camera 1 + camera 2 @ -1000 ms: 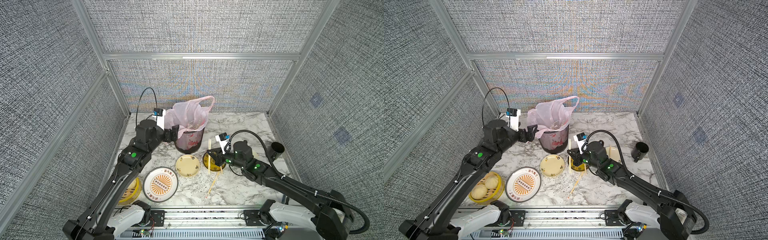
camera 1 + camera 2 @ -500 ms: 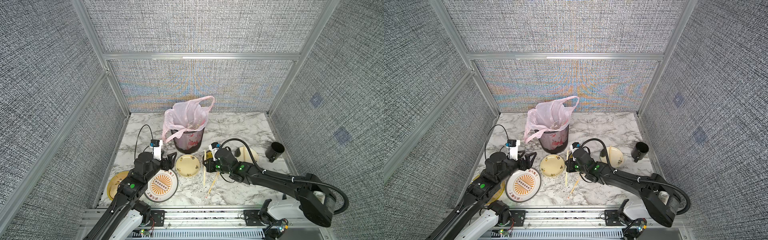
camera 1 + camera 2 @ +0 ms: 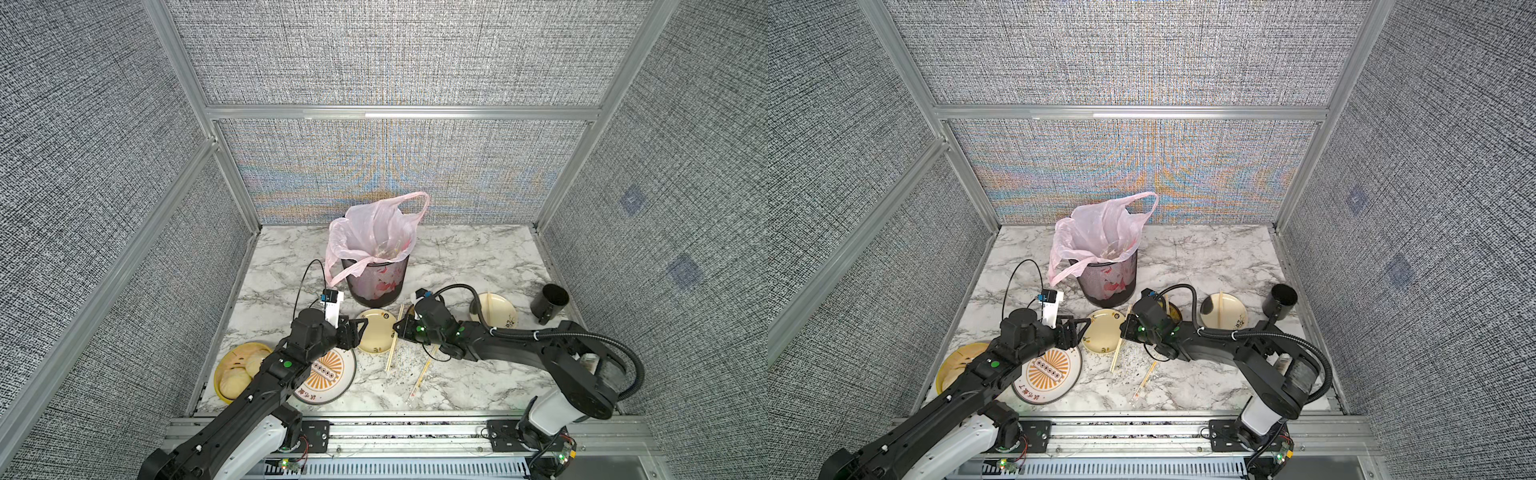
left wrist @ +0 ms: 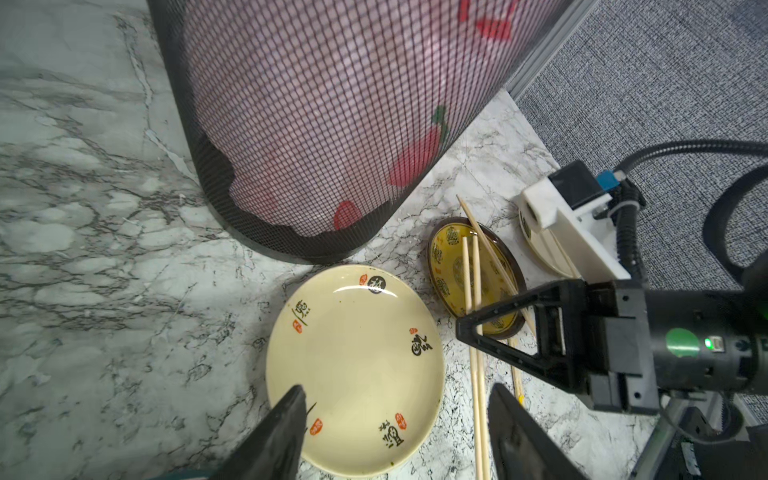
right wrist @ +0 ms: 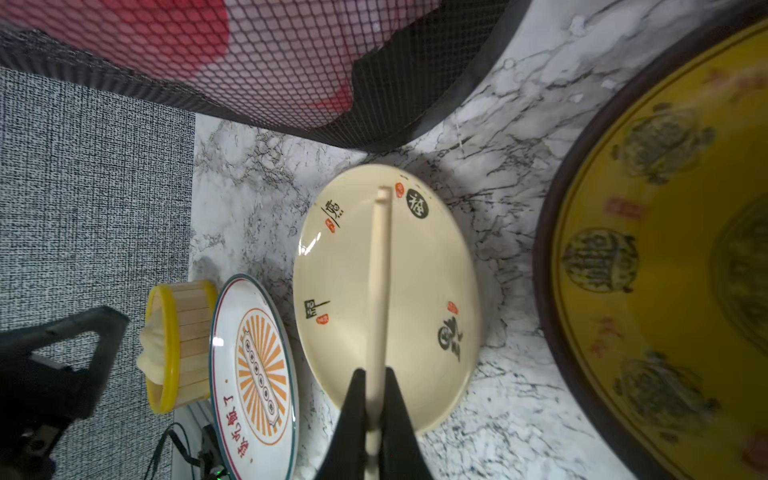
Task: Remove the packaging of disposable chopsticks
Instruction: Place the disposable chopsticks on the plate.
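My right gripper (image 5: 376,372) is shut on a pale, bare-looking pair of disposable chopsticks (image 5: 380,270). It holds them low over the cream plate (image 5: 424,266). In both top views this pair (image 3: 392,338) slants past the plate's right edge. My left gripper (image 4: 397,415) stands open over the left rim of the same plate (image 4: 353,353), with nothing between its fingers. Another pair, still in its packaging (image 3: 420,378) with orange-red print, lies on the marble nearer the front. Clear wrappers lie inside the pink bag (image 3: 386,249).
A black mesh bin (image 3: 376,282) lined with the pink bag stands just behind the plate. A dark-rimmed yellow dish (image 4: 453,266) carries loose chopsticks. Another cream plate (image 3: 500,316) and a black cup (image 3: 548,301) are at the right. A sunburst plate (image 3: 328,374) and a yellow steamer (image 3: 237,370) are at the front left.
My left gripper has come down from the bin's rim to the cream plate and has narrowed somewhat. My right gripper has carried the chopsticks left, from the yellow dish to the plate's edge.
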Action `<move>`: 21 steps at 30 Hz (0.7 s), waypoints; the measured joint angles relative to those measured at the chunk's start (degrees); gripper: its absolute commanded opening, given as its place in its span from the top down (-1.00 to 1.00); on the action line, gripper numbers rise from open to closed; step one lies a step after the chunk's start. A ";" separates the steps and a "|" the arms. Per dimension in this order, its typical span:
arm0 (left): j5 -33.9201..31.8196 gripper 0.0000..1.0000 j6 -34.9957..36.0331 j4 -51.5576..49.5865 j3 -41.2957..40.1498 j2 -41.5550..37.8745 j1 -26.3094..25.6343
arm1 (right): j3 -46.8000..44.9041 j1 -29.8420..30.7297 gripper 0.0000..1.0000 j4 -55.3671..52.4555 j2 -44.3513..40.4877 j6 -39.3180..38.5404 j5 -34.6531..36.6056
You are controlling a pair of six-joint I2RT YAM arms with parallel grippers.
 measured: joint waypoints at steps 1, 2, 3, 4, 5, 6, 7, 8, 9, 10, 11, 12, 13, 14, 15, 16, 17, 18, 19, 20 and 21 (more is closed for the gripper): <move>0.04 -0.37 0.00 0.85 -0.28 0.83 -0.50 | 0.57 0.00 1.00 0.33 0.79 0.57 -0.20; 0.04 -0.37 0.04 1.75 -0.46 1.75 -1.07 | 1.14 -0.02 1.00 0.42 1.60 1.07 -0.33; 0.04 -0.37 0.09 2.36 -0.57 2.58 -1.46 | 1.57 -0.04 1.00 0.42 2.23 1.42 -0.48; 0.04 -0.37 0.22 3.08 -0.59 3.58 -1.97 | 2.14 -0.11 1.00 0.35 3.02 1.88 -0.92; 0.04 -0.37 0.31 3.89 -0.59 4.50 -2.51 | 2.67 -0.17 1.00 0.24 3.69 2.01 -1.03; 0.02 -0.37 0.52 4.37 -0.57 5.20 -2.95 | 3.06 -0.31 1.00 0.20 4.17 2.08 -1.03; -0.02 -0.37 0.74 5.05 -0.52 6.08 -3.54 | 3.48 -0.50 1.00 0.20 4.70 2.34 -1.29; -0.02 -0.37 1.03 5.51 -0.46 6.84 -4.09 | 3.76 -0.79 1.00 0.22 5.29 2.60 -1.29; -0.11 -0.37 1.11 5.90 -0.44 7.48 -4.50 | 3.85 -0.98 1.00 0.44 5.77 2.64 -1.29; -0.24 -0.37 1.31 6.29 -0.44 8.07 -4.85 | 3.82 -1.29 1.00 0.50 6.34 2.82 -1.36; -0.52 -0.37 1.42 6.64 -0.42 8.74 -5.11 | 3.80 -1.49 1.00 0.50 6.80 3.10 -1.51; -0.61 -0.37 1.49 6.86 -0.37 9.29 -5.14 | 3.72 -1.70 1.00 0.72 7.23 3.41 -1.68; -0.61 -0.37 1.53 7.13 -0.31 9.88 -5.14 | 3.58 -2.01 1.00 0.98 7.56 3.43 -1.92; -0.61 -0.37 1.57 7.34 -0.26 10.32 -5.18 | 3.50 -2.23 1.00 1.31 7.89 3.65 -2.21; -0.63 -0.37 1.66 7.54 -0.17 10.80 -5.20 | 3.58 -2.45 1.00 1.60 8.28 3.89 -2.60; -0.61 -0.37 1.66 7.80 -0.09 11.19 -5.27 | 3.80 -2.71 1.00 1.70 8.76 4.02 -2.84; -0.59 -0.37 1.66 8.22 -0.04 11.50 -5.35 | 4.09 -2.73 1.00 1.75 9.25 4.02 -2.95; -0.59 -0.37 1.66 8.68 0.00 11.91 -5.44 | 4.50 -2.82 1.00 1.79 9.86 4.04 -3.17; -0.57 -0.37 1.66 8.94 0.09 12.31 -5.46 | 4.81 -2.86 1.00 2.14 10.45 4.13 -3.72; -0.55 -0.37 1.66 9.01 0.13 12.61 -5.46 | 4.90 -2.86 1.00 2.45 10.84 4.24 -4.20; -0.55 -0.37 1.66 9.03 0.17 13.05 -5.49 | 4.92 -3.08 1.00 2.82 11.23 4.26 -4.44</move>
